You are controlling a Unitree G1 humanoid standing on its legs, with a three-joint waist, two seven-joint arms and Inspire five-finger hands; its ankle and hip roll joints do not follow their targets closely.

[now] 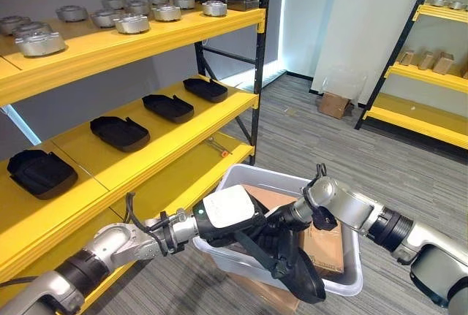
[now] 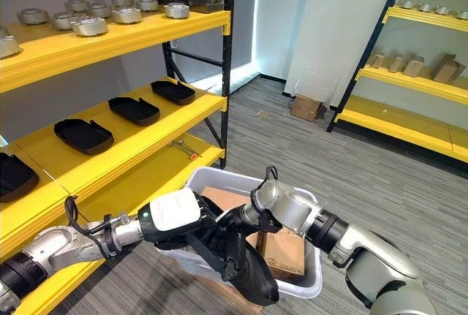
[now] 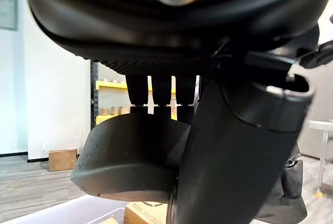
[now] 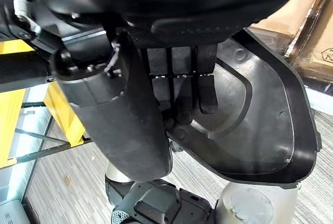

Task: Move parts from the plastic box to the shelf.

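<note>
A black moulded plastic part (image 1: 301, 277) hangs over the near rim of the pale plastic box (image 1: 349, 277), held between both hands. My left hand (image 1: 230, 213) comes in from the lower left; in its wrist view the fingers (image 3: 161, 96) curl over the part's rounded shell (image 3: 130, 156). My right hand (image 1: 281, 221) reaches across from the right, and its fingers (image 4: 179, 86) lie curled in the part's hollow side (image 4: 260, 125) with the thumb against the rim. The yellow shelf (image 1: 183, 143) stands to the left, its middle level bearing several like black parts (image 1: 121, 132).
Cardboard boxes (image 1: 322, 245) lie inside the plastic box. Round metal parts (image 1: 131, 23) line the top shelf level. A black upright post (image 1: 257, 88) stands at the shelf's end. A second yellow rack (image 1: 431, 74) and a small carton (image 1: 334, 104) stand at the far right.
</note>
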